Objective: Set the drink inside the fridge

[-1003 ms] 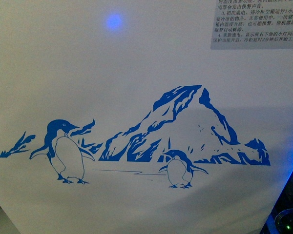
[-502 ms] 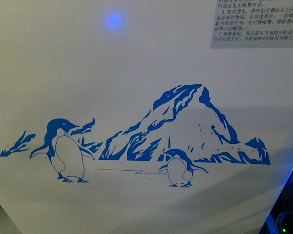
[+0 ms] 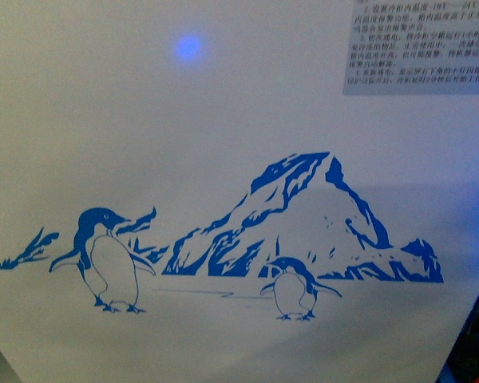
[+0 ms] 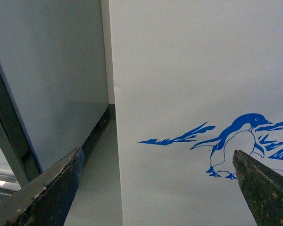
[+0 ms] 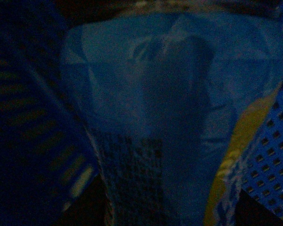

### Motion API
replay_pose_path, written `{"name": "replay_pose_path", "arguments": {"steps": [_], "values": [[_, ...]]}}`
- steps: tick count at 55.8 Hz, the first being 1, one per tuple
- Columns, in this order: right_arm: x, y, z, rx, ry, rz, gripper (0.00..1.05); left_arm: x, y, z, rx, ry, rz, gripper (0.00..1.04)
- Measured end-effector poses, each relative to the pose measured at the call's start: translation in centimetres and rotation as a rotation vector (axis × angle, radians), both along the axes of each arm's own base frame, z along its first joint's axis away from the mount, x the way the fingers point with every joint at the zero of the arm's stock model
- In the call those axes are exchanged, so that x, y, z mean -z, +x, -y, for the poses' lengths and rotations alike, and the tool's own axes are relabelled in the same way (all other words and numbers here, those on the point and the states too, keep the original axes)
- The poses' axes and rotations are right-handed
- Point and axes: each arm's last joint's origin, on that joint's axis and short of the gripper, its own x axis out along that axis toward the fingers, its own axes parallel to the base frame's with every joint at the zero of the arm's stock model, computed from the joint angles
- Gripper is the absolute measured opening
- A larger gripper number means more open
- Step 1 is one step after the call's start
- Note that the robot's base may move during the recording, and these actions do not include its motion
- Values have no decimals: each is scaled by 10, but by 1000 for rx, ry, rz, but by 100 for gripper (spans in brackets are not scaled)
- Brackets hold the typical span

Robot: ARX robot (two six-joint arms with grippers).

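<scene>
- White panel fills the front view: this is the face of the fridge (image 3: pixel 223 120), very close to me, with its blue penguin-and-mountain picture (image 3: pixel 303 215), a blue light spot (image 3: pixel 188 48) and a printed notice (image 3: pixel 419 48) at the upper right corner.
- Neither the rim nor the lid shows in any view, but a blue basket shows in the right wrist view.
- My left pincer (image 4: pixel 156 155) stands wide open and empty. Its dark fingers (image 4: pixel 47 193) point at the fridge front near the corner, where a grey cabinet (image 4: pixel 52 80) stands beside it across a strip of floor (image 4: pixel 101 169).
- The right wrist view is dark. I cannot tell the state of my right pincer.
- The drink is visible in the right wrist view, between my right fingers inside the blue basket.
- Judgement: the task is at an early stage, with nothing deposited. I face the fridge front, but the opening is out of sight.
- The next move calls for confirming that my right pincer holds the drink, then raising it above the top edge before any release.
</scene>
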Motion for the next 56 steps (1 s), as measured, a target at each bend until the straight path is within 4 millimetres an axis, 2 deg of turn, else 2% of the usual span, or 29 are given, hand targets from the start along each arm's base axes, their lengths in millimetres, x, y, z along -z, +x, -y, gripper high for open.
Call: {"name": "replay_pose_path", "arguments": {"steps": [3, 4, 12, 17, 21, 26, 38, 40, 46, 52, 56], "values": [[-24, 2, 4, -16, -5, 40, 40, 0, 0, 0, 0, 0, 0, 97], [-40, 3, 6, -24, -8, 67, 40, 0, 0, 0, 0, 0, 0, 97], [-107, -1, 16, -58, -27, 178, 40, 0, 0, 0, 0, 0, 0, 97], [-170, -14, 24, -111, -54, 274, 40, 0, 0, 0, 0, 0, 0, 97], [-200, -24, 26, -135, -75, 320, 40, 0, 0, 0, 0, 0, 0, 97], [-263, -48, 23, -195, -146, 434, 40, 0, 0, 0, 0, 0, 0, 97], [-345, -89, 5, -309, -236, 628, 40, 0, 0, 0, 0, 0, 0, 97], [-369, -105, -3, -339, -263, 694, 40, 0, 0, 0, 0, 0, 0, 97], [-414, -148, -22, -389, -346, 830, 40, 0, 0, 0, 0, 0, 0, 97], [-435, -186, -34, -395, -414, 907, 40, 0, 0, 0, 0, 0, 0, 97], [-439, -205, -39, -388, -432, 920, 40, 0, 0, 0, 0, 0, 0, 97]]}}
